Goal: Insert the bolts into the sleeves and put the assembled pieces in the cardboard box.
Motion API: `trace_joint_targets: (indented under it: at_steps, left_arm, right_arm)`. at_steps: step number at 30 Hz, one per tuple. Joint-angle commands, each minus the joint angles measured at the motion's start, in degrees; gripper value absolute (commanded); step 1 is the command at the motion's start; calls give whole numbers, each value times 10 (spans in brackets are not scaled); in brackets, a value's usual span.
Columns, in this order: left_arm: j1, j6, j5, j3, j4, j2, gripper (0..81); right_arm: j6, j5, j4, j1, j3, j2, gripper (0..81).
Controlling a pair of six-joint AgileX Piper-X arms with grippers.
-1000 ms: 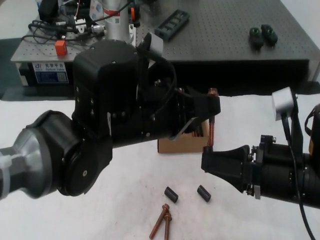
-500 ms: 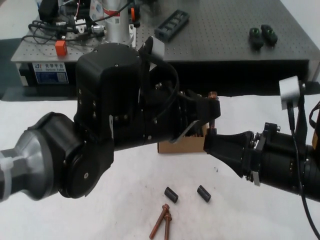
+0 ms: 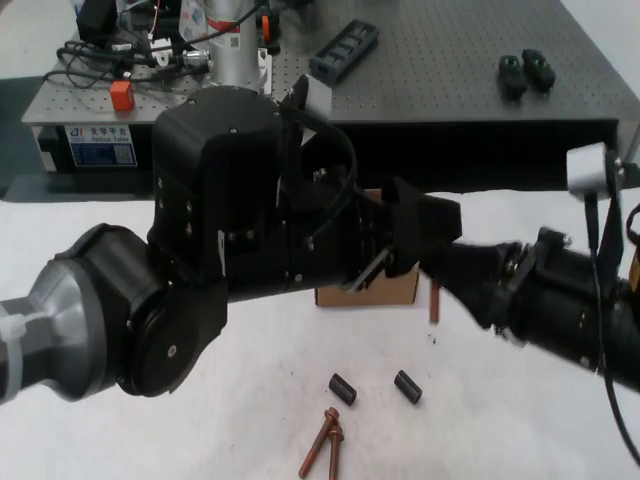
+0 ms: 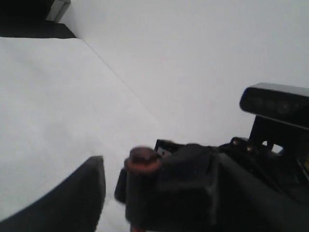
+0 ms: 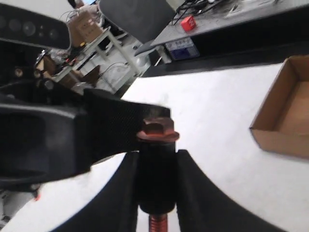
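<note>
Bolt: copper-coloured hex-head bolt [image 5: 157, 129] stands upright through a short black cylindrical sleeve [image 5: 156, 181]. Its head sits on the sleeve's top and its threaded end pokes out below. In the high view the thread hangs just beside the right front corner of the brown cardboard box [image 3: 368, 292], outside it.
Right gripper: right gripper [image 5: 157, 162] is clenched on the sleeve, one finger on either side.
Left gripper: left gripper [image 3: 430, 240] is over the box's right end with its fingers released. One finger [image 4: 87, 193] stands apart from the bolt.
Loose sleeves: loose black sleeve [image 3: 343, 389] and second loose black sleeve [image 3: 407, 386] lie apart on the white cloth [image 3: 260, 430], on the camera's side of the box.
Loose bolts: pair of loose copper bolts [image 3: 316, 445] lies side by side, touching, farther from the box than the loose sleeves.
Beyond the box: perforated grey metal table [image 3: 450, 80] carries a black slotted tray [image 3: 345, 48] and a small orange block [image 3: 121, 95].
</note>
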Motion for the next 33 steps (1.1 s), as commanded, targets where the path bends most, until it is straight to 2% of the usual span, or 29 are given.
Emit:
trace_joint_targets:
  at_steps: [1,4,8,14,19,27,29,33]
  left_arm:
    - [2,15,-14,-2,6,-5,421]
    - [5,49,-69,-2,72,-5,407]
    - [10,97,-131,-2,156,-5,407]
    - [13,142,-183,-2,256,-5,407]
    - [13,150,-216,-2,297,-5,407]
    - [13,150,-223,-2,308,-5,407]
    - [13,150,-223,-2,313,-5,407]
    - [13,150,-223,-2,317,-5,407]
  right_arm:
    - [-66,54,-14,-39,-37,27,23]
    - [-73,62,-7,-66,-85,83,23]
    - [-108,64,72,-74,-196,195,23]
    - [-200,167,291,-54,-415,397,23]
    - [-230,210,382,-39,-566,529,23]
    - [-231,229,444,-23,-663,647,3]
    - [-231,227,445,-20,-666,659,79]
    - [-229,227,440,-18,-666,664,305]
